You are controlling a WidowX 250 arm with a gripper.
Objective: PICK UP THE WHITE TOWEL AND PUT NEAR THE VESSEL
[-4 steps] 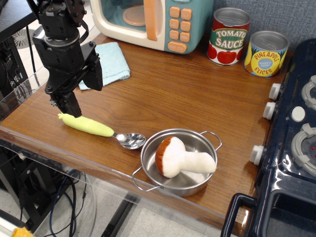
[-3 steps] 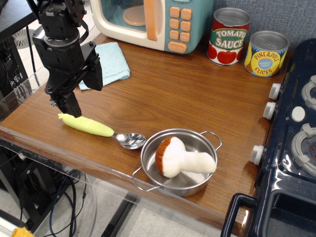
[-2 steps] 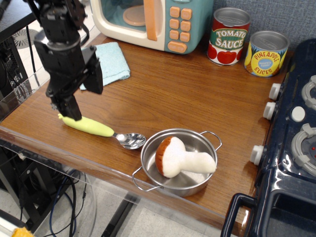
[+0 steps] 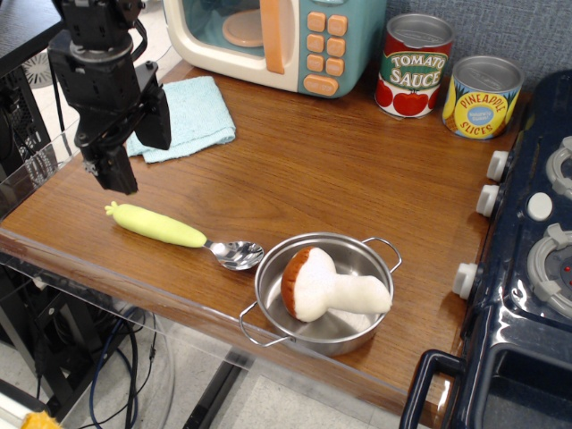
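Observation:
The pale light-blue towel lies folded at the back left of the wooden counter, just in front of the toy microwave. My gripper hangs above the counter at the towel's near left edge. It is open and holds nothing, and its black body hides the towel's left part. The vessel is a shiny steel pot with two wire handles. It stands near the front edge, right of centre, well away from the towel. A plush mushroom lies inside it.
A spoon with a yellow-green handle lies between my gripper and the pot. A toy microwave stands at the back. Tomato sauce and pineapple cans are at the back right, and a dark toy stove is on the right.
My gripper has risen off the spoon handle's left end and shifted back toward the towel. The spoon, towel and pot have not moved.

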